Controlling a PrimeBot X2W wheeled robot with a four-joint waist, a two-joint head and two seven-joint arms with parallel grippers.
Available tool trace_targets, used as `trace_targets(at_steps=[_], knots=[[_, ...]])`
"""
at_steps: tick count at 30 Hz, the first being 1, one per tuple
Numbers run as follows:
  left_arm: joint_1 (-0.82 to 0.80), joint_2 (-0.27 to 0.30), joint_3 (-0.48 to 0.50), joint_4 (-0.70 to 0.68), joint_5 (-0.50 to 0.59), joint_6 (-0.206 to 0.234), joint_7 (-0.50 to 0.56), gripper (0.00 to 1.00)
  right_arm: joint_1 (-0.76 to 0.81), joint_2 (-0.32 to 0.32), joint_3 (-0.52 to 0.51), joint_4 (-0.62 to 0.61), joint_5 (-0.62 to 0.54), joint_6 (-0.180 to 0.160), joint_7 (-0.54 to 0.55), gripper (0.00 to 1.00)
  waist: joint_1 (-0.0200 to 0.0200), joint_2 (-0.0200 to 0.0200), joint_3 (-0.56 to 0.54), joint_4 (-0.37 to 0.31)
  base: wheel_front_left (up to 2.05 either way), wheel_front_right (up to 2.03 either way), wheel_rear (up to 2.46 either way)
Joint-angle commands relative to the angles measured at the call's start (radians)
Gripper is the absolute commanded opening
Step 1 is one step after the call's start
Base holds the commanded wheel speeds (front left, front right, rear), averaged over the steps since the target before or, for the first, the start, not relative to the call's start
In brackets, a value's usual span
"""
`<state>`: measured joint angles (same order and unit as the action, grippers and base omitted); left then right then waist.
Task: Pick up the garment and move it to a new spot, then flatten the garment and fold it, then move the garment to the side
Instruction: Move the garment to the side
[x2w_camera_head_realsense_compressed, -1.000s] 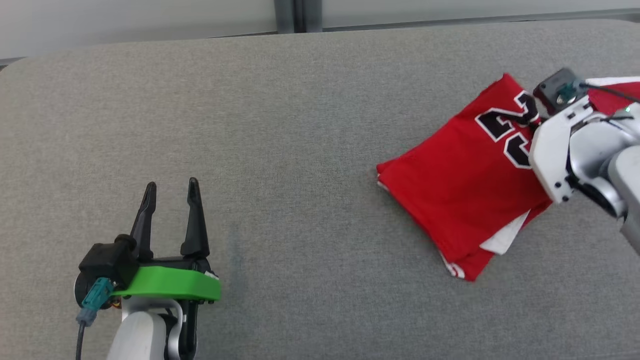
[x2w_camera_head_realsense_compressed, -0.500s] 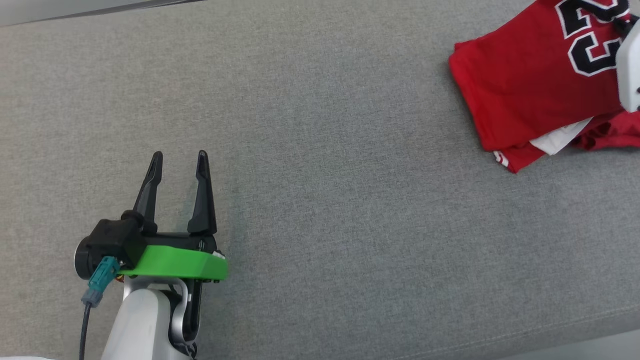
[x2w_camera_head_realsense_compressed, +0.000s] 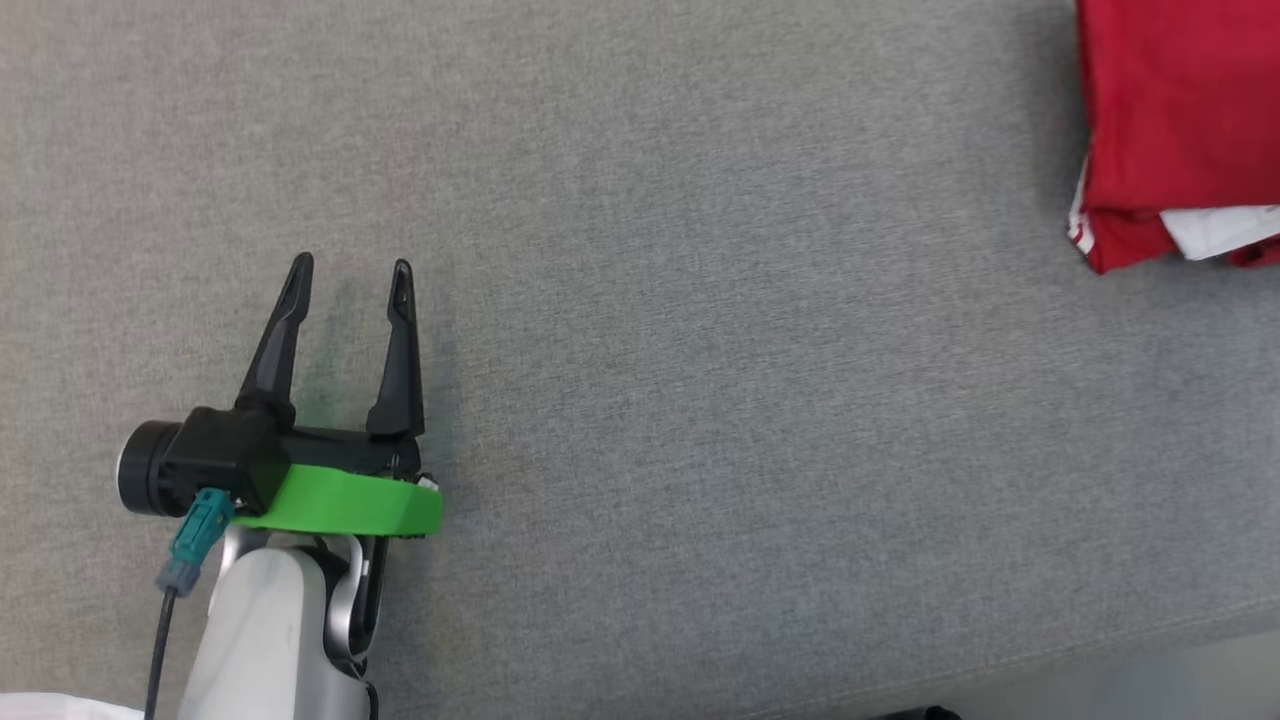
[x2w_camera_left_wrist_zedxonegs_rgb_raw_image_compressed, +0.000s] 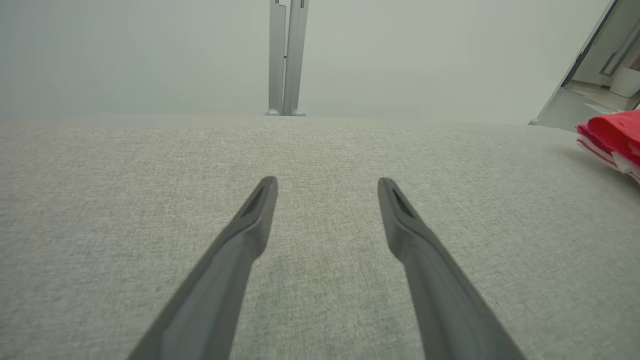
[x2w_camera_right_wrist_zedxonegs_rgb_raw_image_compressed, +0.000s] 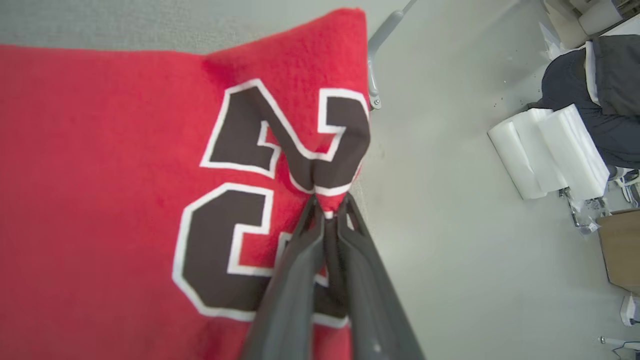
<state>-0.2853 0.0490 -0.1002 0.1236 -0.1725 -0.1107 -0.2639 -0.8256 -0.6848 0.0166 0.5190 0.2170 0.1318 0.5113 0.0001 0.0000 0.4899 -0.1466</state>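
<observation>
1. Bench (x2w_camera_head_realsense_compressed: 700, 300): the head view now takes in the grey upholstered top down to its near edge at lower right. The far edge seen a second ago has left the picture. The camera has dipped, so that shift is not the bench's own.
2. Garment (x2w_camera_head_realsense_compressed: 1170, 110): the folded red jersey lies at the bench's right end. Measured against the bench edge, it has turned from diagonal to roughly square and sits further right. Judgement: folding is done and the last move, to the side, is under way.
3. Left gripper (x2w_camera_head_realsense_compressed: 350, 265): the fingers are spread wide and hold nothing. It sits low over bare bench towards the near left, well apart from the garment.
4. Right gripper (x2w_camera_right_wrist_zedxonegs_rgb_raw_image_compressed: 330, 200): the jaws are closed to a slit on a pucker of jersey beside the black numerals, with floor beyond the right edge.
5. White inner layer (x2w_camera_head_realsense_compressed: 1220, 228): it pokes out of the fold's near side, so dragging may loosen the fold.
6. Surroundings: white rolls (x2w_camera_right_wrist_zedxonegs_rgb_raw_image_compressed: 545, 150) and a cardboard box (x2w_camera_right_wrist_zedxonegs_rgb_raw_image_compressed: 620, 250) stand on the floor off the right edge. The edge itself is the hazard, since the garment could slide off.
</observation>
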Motion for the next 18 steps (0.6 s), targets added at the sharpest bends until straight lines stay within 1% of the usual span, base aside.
trace_targets(at_steps=[1, 5, 12, 13, 14, 18], knots=[[-0.022, 0.004, 0.006, -0.01, 0.013, -0.005, 0.0, 1.0, 0.02, -0.012, -0.012, 0.009, -0.049, -0.002, -0.019, 0.0, -0.0001, 0.0, 0.04, 0.031, 0.0, 0.0, 0.0], [-0.026, 0.004, 0.006, -0.042, 0.031, -0.012, 0.0, 1.0, 0.038, -0.01, -0.062, 0.028, -0.125, -0.002, -0.051, 0.0, -0.0001, 0.0, 0.061, 0.048, 0.0, 0.0, 0.0], [-0.016, 0.004, -0.003, -0.073, 0.031, -0.018, 0.0, 1.0, 0.029, 0.008, -0.134, 0.047, -0.22, -0.002, -0.172, 0.0, -0.0001, 0.0, 0.064, 0.065, 0.0, 0.0, 0.0], [-0.012, 0.003, -0.005, -0.073, 0.031, -0.018, 0.0, 1.0, 0.026, 0.011, -0.144, 0.049, -0.243, -0.002, -0.191, 0.63, -0.0001, 0.0, 0.062, 0.066, 0.0, 0.0, 0.0], [-0.01, 0.003, -0.006, -0.073, 0.031, -0.019, 0.0, 1.0, 0.025, 0.015, -0.148, 0.046, -0.265, -0.002, -0.213, 1.0, -0.0001, 0.0, 0.059, 0.067, 0.0, 0.0, 0.0], [-0.001, 0.004, -0.003, -0.064, 0.025, -0.019, 0.0, 1.0, 0.013, 0.039, -0.188, 0.038, -0.351, -0.002, -0.308, 1.0, -0.0001, 0.0, 0.039, 0.064, 0.0, 0.0, 0.0]])
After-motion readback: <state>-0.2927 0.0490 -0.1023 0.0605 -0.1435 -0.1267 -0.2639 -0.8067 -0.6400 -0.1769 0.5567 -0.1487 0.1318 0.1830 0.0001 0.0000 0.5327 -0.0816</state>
